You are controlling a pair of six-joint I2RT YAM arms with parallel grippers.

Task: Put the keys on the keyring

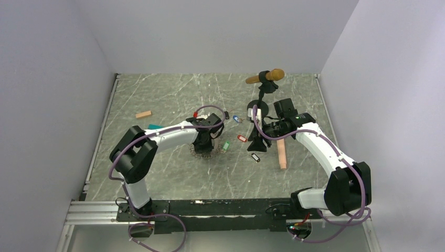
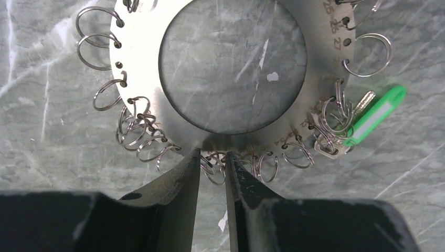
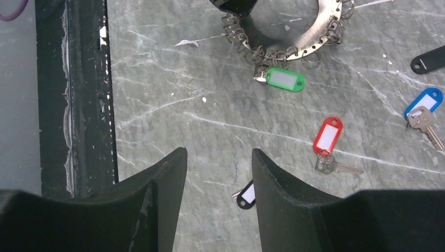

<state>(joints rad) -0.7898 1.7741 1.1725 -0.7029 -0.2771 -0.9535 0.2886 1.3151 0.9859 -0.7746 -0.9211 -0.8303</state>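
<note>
Keys and keyring, seen from the fingers outward. The right gripper (image 3: 218,157) has its fingers well apart and holds nothing. The black-tagged key (image 3: 245,195) lies just beside the inner face of the finger farther from the counter's (image 1: 173,94) near edge. That finger partly hides it, and the tag's long axis appears to run obliquely under it. We judge that the coming move turns on this offset: the key sits off-centre in the gap, so the fingers need a small shift toward the far edge before they descend. Beyond it, toward the far edge, lie the red-tagged key (image 3: 328,136) and then the blue-tagged key (image 3: 422,105), both loose. The right arm is plainly the nearer to all three.

The left gripper (image 2: 212,155) has its fingers almost together, with only a narrow slit between them. Their tips meet the rim of the keyring (image 2: 137,73) among its small split rings, and we cannot tell whether they pinch one. The keyring lies flat near the counter's middle, on the side toward the left edge and well apart from the loose keys. The green-tagged key (image 2: 375,113) appears already hung on its rim.
</note>
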